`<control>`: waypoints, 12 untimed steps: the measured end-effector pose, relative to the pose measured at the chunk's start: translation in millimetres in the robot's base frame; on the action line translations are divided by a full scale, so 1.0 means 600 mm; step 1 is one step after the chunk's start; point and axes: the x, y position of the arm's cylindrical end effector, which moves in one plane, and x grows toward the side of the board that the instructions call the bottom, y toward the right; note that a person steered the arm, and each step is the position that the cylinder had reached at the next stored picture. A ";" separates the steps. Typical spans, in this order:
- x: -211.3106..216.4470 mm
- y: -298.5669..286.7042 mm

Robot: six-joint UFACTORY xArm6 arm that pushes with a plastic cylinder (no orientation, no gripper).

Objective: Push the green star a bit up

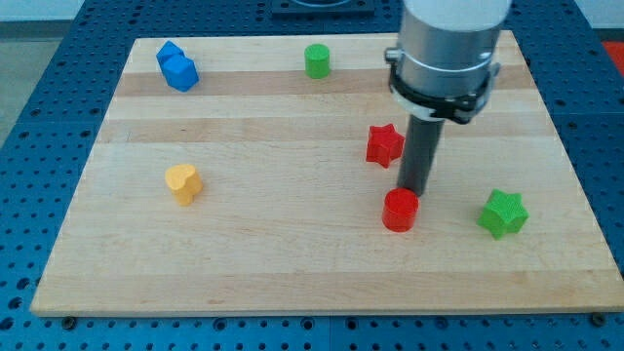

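A wooden bench [292,273] is shown. The arm's housing is seen at 1 o'clock, its rod held upright. The end effector, my tip [413,192], has no jaws and holds nothing; it seems to touch the red cylinder [400,211]. The green star [503,214], at 4 o'clock, is judged light, rigid and prone to spin; its lower edge should be pushed.

My tip [413,192] sits just behind the cylinder [400,210], with the star [503,214] to its right.
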 end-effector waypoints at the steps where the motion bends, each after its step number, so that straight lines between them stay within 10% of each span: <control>1: 0.000 0.052; 6: 0.119 0.133; 12: 0.065 0.194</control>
